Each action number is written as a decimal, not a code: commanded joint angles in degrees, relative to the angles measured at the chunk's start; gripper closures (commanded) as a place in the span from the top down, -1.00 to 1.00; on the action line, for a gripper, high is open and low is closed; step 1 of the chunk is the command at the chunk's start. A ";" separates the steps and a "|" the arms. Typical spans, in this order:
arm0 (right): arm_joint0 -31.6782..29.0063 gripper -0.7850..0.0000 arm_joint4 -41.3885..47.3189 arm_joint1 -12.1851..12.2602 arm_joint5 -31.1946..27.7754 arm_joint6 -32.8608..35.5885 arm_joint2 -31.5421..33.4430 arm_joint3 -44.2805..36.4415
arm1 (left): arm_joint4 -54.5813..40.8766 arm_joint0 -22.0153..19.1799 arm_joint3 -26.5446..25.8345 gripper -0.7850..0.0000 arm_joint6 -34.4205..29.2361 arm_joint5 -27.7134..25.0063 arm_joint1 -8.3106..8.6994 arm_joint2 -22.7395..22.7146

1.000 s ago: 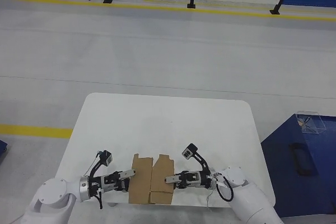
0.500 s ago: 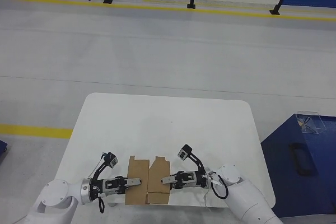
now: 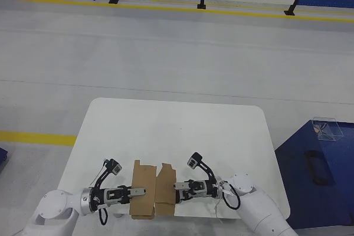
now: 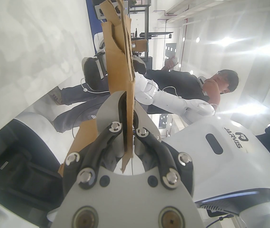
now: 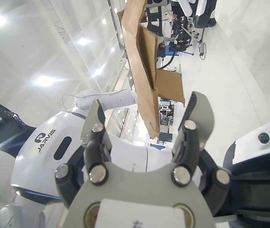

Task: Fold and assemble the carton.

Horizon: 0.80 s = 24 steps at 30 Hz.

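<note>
While the left gripper pinches the carton at its left side, the right gripper has jaws spread around its right edge; the carton is over the table's near edge.

Matt brown corrugated-cardboard carton, rough at cut edges; smooth matt white table.
</note>
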 commanded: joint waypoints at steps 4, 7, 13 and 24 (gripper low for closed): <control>-0.93 1.00 -0.15 0.47 -1.10 -3.29 2.33 -2.54 | -0.71 0.24 -0.46 -1.00 3.21 -0.84 -0.16 0.07; -2.53 1.00 -3.23 1.45 -5.25 -7.11 6.11 -4.48 | -3.63 1.36 -1.27 -1.00 10.24 -5.44 -0.86 1.86; -8.08 1.00 -8.35 3.21 -13.43 -10.72 12.54 -11.41 | -16.67 1.31 0.46 -1.00 23.22 -13.92 -3.39 9.56; -14.33 1.00 -27.71 3.74 -22.21 -26.00 15.57 -20.07 | -33.38 -4.95 11.31 -1.00 25.82 -16.86 -7.29 20.65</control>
